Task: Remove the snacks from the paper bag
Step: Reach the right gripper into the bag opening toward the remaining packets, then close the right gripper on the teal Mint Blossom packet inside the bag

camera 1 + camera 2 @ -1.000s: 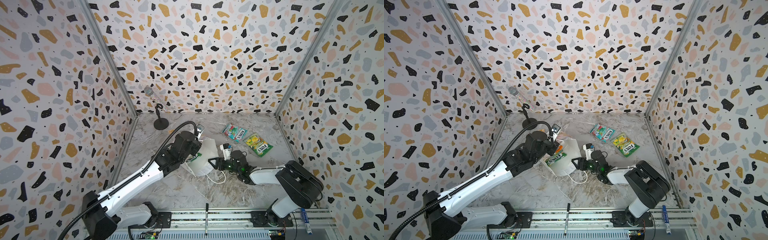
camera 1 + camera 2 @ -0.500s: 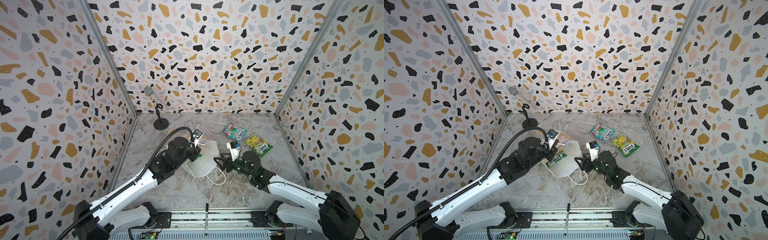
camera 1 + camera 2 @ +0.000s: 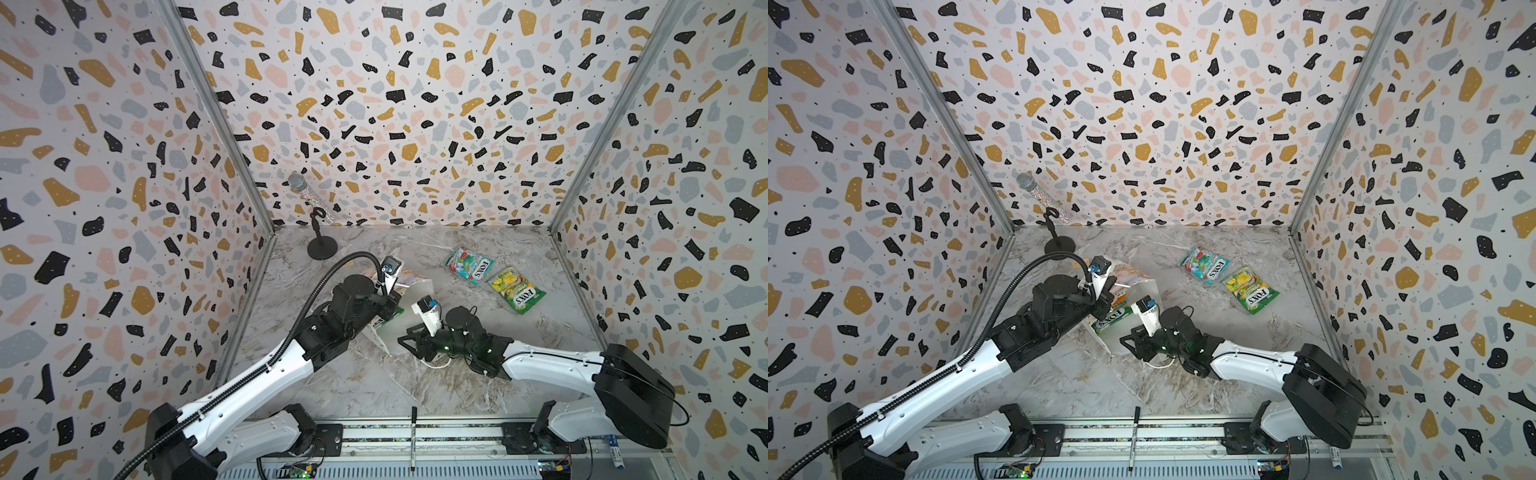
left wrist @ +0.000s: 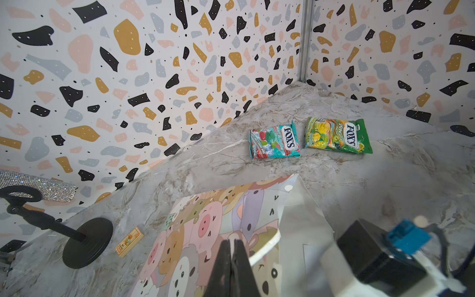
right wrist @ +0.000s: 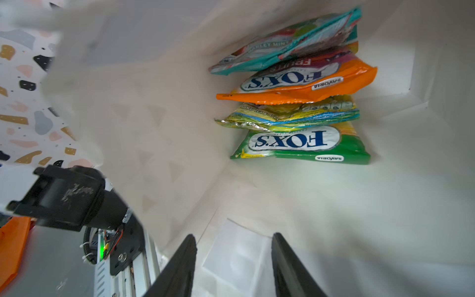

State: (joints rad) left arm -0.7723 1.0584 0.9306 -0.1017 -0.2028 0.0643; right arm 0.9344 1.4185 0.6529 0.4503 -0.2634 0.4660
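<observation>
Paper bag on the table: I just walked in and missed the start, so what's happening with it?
The left gripper is shut on the paper bag's handle, holding it open on its side. The right gripper, jaws open and empty, reaches into its mouth toward four stacked snack packets inside. A teal packet and a green-yellow packet already lie out on the table.

Bag (image 4: pixel 203 226) on its side, cartoon face up, mouth open. Stacked inside: teal packet (image 5: pixel 288 48), orange packet (image 5: pixel 303 83), yellow packet (image 5: pixel 288 117), green packet (image 5: pixel 303 145). Flat outside, side by side, well apart from bag: loose teal packet (image 4: pixel 273 140), loose green-yellow packet (image 4: pixel 336 135).
</observation>
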